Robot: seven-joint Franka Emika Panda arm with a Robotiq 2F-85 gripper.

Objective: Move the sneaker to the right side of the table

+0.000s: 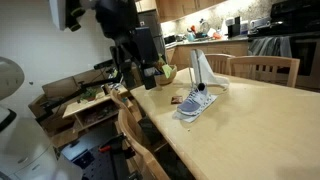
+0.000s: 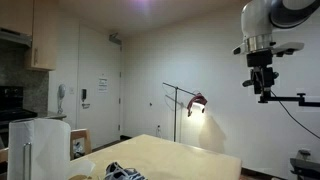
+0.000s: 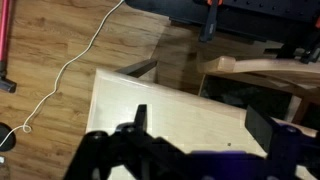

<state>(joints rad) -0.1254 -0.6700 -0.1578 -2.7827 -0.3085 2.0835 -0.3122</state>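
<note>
The grey-blue sneaker (image 1: 197, 103) with a white sole lies on the pale wood table (image 1: 260, 120) near its front edge. Only its top shows at the bottom of an exterior view (image 2: 125, 173), on the table (image 2: 190, 158). My gripper (image 1: 150, 74) hangs above the table's corner, apart from the sneaker and beside it. It is high in the air in an exterior view (image 2: 262, 92). In the wrist view the gripper (image 3: 200, 125) is open and empty over a bare table corner (image 3: 150, 100). The sneaker is out of the wrist view.
A white triangular stand (image 1: 207, 70) and a green object (image 1: 167, 72) sit on the table behind the sneaker. Wooden chairs stand at the far side (image 1: 265, 68) and the near edge (image 1: 135, 130). A cluttered low shelf table (image 1: 85, 100) is beside the arm. A white cable (image 3: 70, 65) lies on the floor.
</note>
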